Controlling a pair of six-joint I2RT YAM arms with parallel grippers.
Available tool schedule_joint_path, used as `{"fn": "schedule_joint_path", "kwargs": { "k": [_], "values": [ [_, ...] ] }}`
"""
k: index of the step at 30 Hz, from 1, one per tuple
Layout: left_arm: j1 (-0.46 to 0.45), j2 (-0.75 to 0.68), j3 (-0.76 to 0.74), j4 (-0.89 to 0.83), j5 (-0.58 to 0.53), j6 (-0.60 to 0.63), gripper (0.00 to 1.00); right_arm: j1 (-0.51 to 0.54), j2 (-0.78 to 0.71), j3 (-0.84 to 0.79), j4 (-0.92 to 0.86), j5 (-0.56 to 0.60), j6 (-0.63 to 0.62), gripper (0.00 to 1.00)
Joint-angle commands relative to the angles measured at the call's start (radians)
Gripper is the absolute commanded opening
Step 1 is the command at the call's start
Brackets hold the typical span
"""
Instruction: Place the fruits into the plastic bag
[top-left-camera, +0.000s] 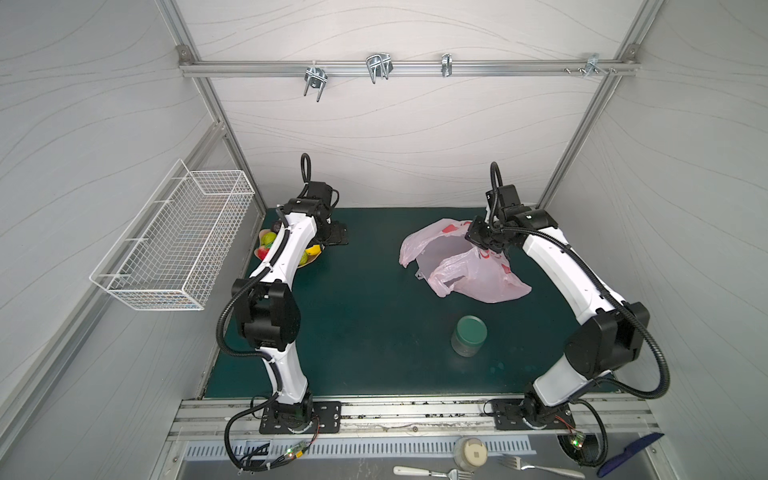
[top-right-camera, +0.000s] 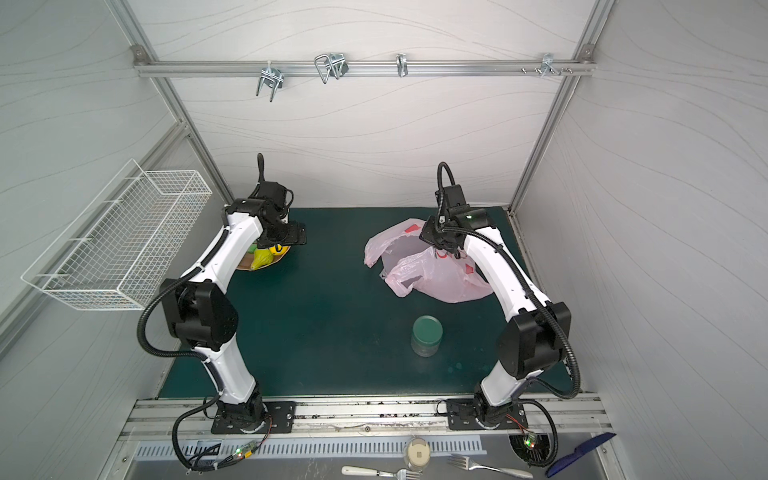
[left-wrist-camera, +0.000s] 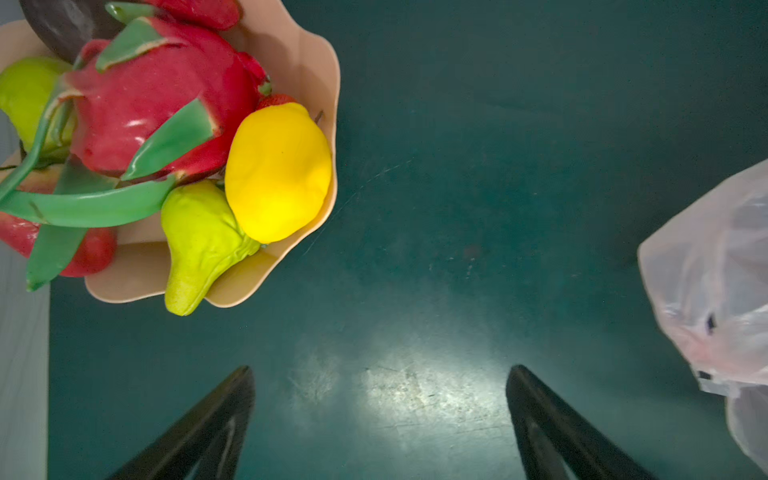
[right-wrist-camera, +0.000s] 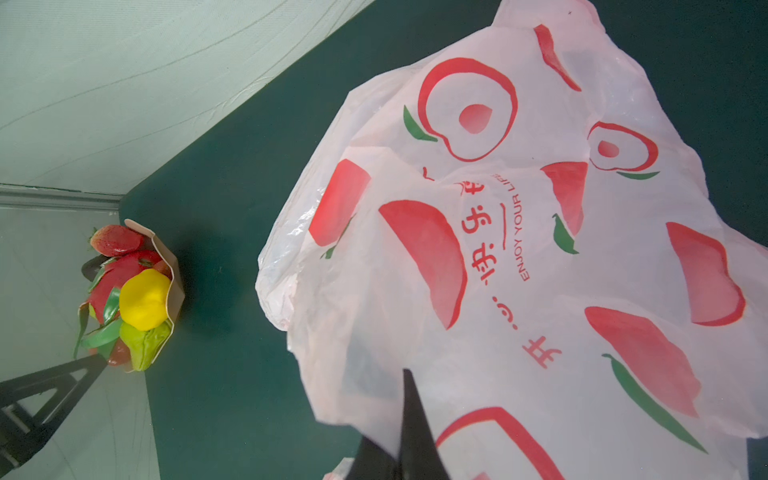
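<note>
Two arms work over one green mat (top-left-camera: 365, 324). The left gripper (left-wrist-camera: 380, 415) hangs just beside the dish (left-wrist-camera: 307, 62) in the far left corner. Its two fingers (left-wrist-camera: 208, 424) are spread wide, with only bare mat between them. The single dish holds the fruits (left-wrist-camera: 166, 145) in one heap. One lemon (left-wrist-camera: 278, 170) sits at the rim, touching one dragon fruit (left-wrist-camera: 158, 95). There are two green fruits: a pear-shaped one (left-wrist-camera: 199, 241) poking over the rim and a round one (left-wrist-camera: 25, 95) behind the dragon fruit. One dark fruit (left-wrist-camera: 62, 20) lies at the back. One strawberry (right-wrist-camera: 114, 240) is plain to see, and more red fruit is half hidden under green leaves, too covered to count. The one bag (top-left-camera: 478, 278) lies crumpled on the far right of the mat, well apart from the dish. The right gripper (right-wrist-camera: 409, 399) has its fingers pressed together on a fold of the bag's thin film, and in both top views the bag rises to meet it. One jar (top-left-camera: 469, 334) stands upright nearer the front, near the bag but apart from it. One wire basket (top-left-camera: 174, 245) hangs on the left wall. Two forks (top-left-camera: 540, 467) lie on the front ledge.
</note>
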Motion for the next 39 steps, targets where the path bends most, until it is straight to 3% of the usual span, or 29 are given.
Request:
{"fn": "schedule_joint_path", "kwargs": {
  "k": [1, 8, 19, 39],
  "values": [
    [0.013, 0.060, 0.108, -0.077, -0.088, 0.062, 0.97, -0.005, -0.026, 0.002, 0.014, -0.028, -0.013, 0.00],
    [0.039, 0.188, 0.225, -0.088, -0.162, 0.094, 0.96, -0.004, -0.015, 0.015, -0.008, -0.039, -0.023, 0.00],
    [0.074, 0.331, 0.347, -0.090, -0.152, 0.104, 0.94, 0.011, 0.022, 0.053, -0.047, -0.026, -0.035, 0.00],
    [0.113, 0.417, 0.398, -0.086, -0.104, 0.097, 0.88, 0.034, 0.036, 0.073, -0.072, -0.003, -0.042, 0.00]
  ]
}}
